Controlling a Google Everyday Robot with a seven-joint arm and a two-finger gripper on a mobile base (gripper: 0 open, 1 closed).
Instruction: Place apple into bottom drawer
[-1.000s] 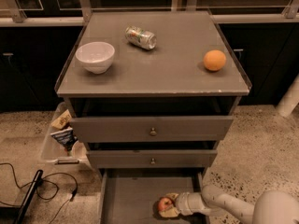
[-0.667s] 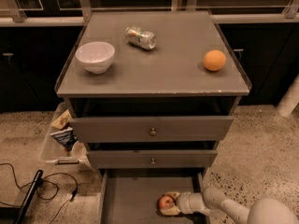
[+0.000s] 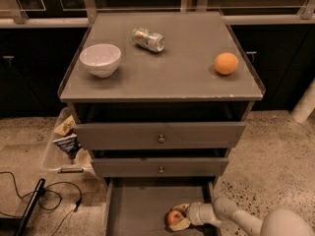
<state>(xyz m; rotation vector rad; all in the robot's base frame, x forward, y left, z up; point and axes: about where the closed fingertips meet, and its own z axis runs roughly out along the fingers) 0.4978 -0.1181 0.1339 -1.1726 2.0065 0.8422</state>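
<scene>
The bottom drawer (image 3: 133, 210) is pulled open under the two knobbed drawers, its grey floor showing. The apple (image 3: 173, 217), small and red with yellowish patches, sits low inside the drawer at its right side. My gripper (image 3: 177, 217) reaches in from the lower right and its pale fingers (image 3: 181, 224) stand around the apple, one above and one below. The arm (image 3: 236, 218) runs off to the bottom right corner.
On the cabinet top (image 3: 162, 80) stand a white bowl (image 3: 100, 59), a can lying on its side (image 3: 148, 39) and an orange fruit (image 3: 226, 63). A clear bin with snack bags (image 3: 64, 144) sits on the floor at left, with a black cable (image 3: 44, 193) near it.
The gripper with the apple stays at about the same spot in the bottom drawer; the arm has shifted slightly. Nothing on the cabinet top has moved.
</scene>
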